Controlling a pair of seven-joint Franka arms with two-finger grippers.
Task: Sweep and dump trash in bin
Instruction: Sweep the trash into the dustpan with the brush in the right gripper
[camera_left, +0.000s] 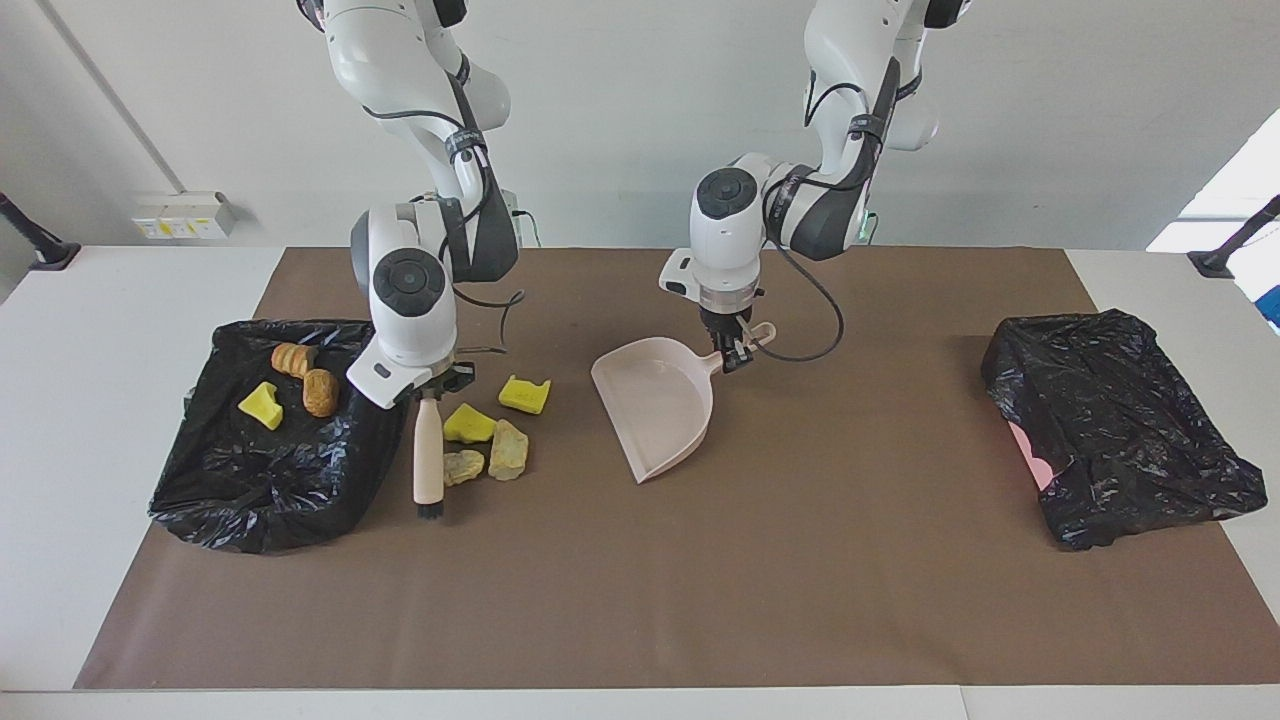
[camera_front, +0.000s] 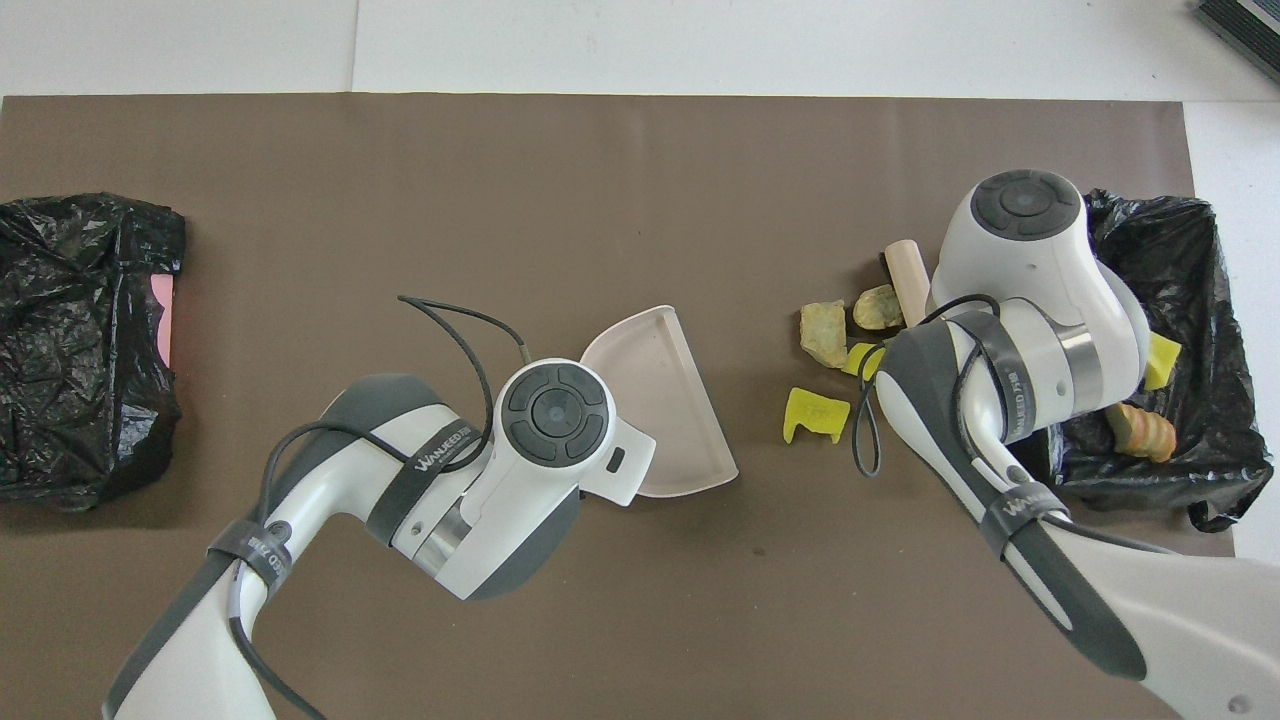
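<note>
- Right gripper (camera_left: 428, 392) clamped on brush (camera_left: 428, 455), handle top in the fingers, bristles down at the mat, between the bin and the loose pieces. Looks placed to push the pile away from the bin toward the dustpan.
- Left gripper (camera_left: 733, 352) shut on dustpan (camera_left: 655, 405) handle; pan tilted, open lip facing the right arm's end, toward the pile. Judged ready to act as the catch.
- Loose trash on mat (camera_left: 640, 600): yellow chunk (camera_left: 524, 394) nearest the robots, second yellow chunk (camera_left: 468, 424) just beside the brush, two tan pieces (camera_left: 508, 450) farther out, one touching or nearly touching the brush handle.
- Three more pieces (camera_left: 320, 392) already in the lined bin (camera_left: 270, 500) at the right arm's end.
- Second black bag (camera_left: 1120, 440) at the left arm's end, well apart, not involved.
- Clearance: bare mat between pile and pan lip, nothing in the sweep path. Tight on the bin side: brush close to the bin wall, little room for backswing.
- Risk, as a guess: yellow chunk nearest the robots sits off the brush line, may get missed.
</note>
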